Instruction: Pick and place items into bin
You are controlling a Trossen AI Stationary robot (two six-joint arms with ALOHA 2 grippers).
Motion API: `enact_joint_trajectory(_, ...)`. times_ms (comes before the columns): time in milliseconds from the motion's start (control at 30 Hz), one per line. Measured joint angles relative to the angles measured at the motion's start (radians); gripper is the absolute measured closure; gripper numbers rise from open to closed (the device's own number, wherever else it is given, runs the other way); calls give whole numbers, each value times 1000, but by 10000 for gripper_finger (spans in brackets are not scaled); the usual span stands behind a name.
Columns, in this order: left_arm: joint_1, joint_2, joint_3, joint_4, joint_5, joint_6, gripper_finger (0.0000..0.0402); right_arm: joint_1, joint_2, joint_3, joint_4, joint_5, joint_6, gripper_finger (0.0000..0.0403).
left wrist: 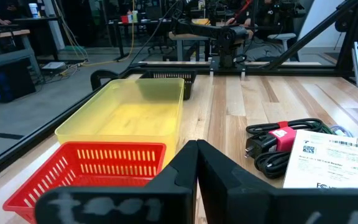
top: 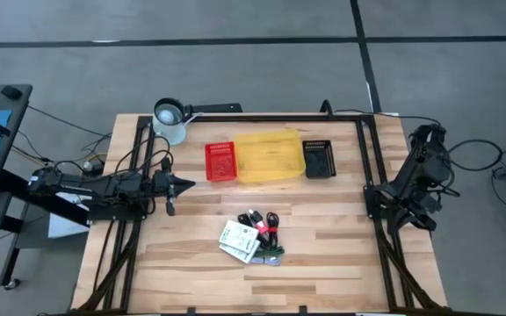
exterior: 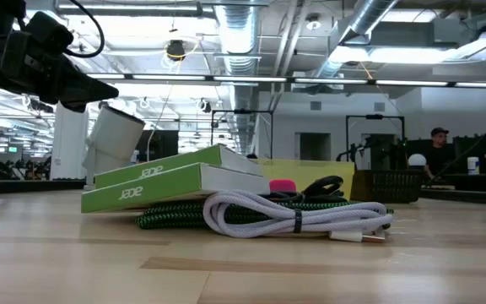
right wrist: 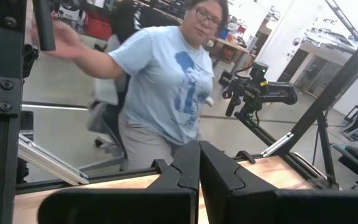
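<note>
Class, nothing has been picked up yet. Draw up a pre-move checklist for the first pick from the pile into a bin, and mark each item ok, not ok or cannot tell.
1. Items reachable: the pile of white packets and black cords lies mid-table, uncovered: ok.
2. Bins ready: the yellow bin, red basket and black basket stand in a row at the far edge; yellow looks empty: ok.
3. Left gripper open for a grasp: shut, holding nothing: not ok.
4. Right gripper open: shut, parked off the table's right side: not ok.
5. Surroundings clear: a person stands close behind the right arm: not ok.
6. Which bin is meant: cannot tell.
</note>
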Motion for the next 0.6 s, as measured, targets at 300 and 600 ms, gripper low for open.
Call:
enact_joint_trajectory(300, 0, 0, 0, 0, 0, 0, 401, 0, 0, 0, 0, 1, -18, 403)
enact_joint_trajectory(600, 0, 0, 0, 0, 0, 0, 401, 1, 0, 0, 67, 0, -276, 403)
